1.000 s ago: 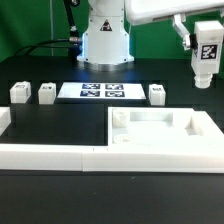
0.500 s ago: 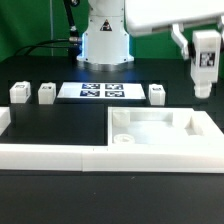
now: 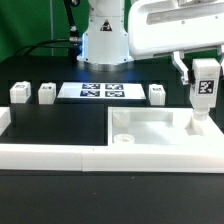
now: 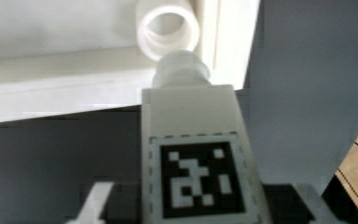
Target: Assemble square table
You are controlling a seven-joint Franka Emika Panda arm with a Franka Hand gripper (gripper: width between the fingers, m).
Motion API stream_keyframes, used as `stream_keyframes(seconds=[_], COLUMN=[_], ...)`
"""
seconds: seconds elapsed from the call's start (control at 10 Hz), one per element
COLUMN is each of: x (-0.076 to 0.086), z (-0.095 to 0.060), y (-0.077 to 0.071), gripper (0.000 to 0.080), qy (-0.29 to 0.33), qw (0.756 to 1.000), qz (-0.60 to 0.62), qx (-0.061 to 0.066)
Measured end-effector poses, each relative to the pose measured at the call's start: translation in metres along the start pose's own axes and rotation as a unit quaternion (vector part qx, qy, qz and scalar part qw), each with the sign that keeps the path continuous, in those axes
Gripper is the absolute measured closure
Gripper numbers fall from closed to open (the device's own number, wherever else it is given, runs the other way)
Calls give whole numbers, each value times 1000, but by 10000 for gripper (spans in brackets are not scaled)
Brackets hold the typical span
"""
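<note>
Leg held over the near right corner of the square table tray

The fingers point(image 3: 181, 66) clamp the upright leg point(image 3: 205, 88), now lower than a second ago, at the square table tray point(image 3: 150, 143). Behind on the tabletop point(image 3: 60, 122) lie three loose legs point(image 3: 46, 93) and the marker board point(image 3: 100, 91). The border rail point(image 3: 50, 156) runs nearest.

Tagged white leg point(image 4: 194, 140), centre of frame, clamped between the fingers of the gripper point(image 4: 194, 205); its narrow tip points toward a round socket point(image 4: 165, 35) of the tabletop point(image 4: 69, 85).
</note>
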State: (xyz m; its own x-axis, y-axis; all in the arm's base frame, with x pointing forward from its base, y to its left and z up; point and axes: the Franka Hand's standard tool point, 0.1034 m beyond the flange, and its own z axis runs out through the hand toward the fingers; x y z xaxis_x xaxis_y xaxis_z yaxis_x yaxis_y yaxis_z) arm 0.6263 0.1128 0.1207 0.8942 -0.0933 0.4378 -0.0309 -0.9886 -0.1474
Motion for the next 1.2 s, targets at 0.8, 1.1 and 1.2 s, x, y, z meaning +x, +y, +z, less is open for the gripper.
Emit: stream_keyframes(seconds=[0.8,1.1,1.2], x=[-17,-18,-17], z=[27,33,34], y=[3,0,1], gripper=[508,508,508], qy=[7,16,22], qw=[1000,1000,1000], qz=[-10,-11,-11], qx=[-4,-3,-3])
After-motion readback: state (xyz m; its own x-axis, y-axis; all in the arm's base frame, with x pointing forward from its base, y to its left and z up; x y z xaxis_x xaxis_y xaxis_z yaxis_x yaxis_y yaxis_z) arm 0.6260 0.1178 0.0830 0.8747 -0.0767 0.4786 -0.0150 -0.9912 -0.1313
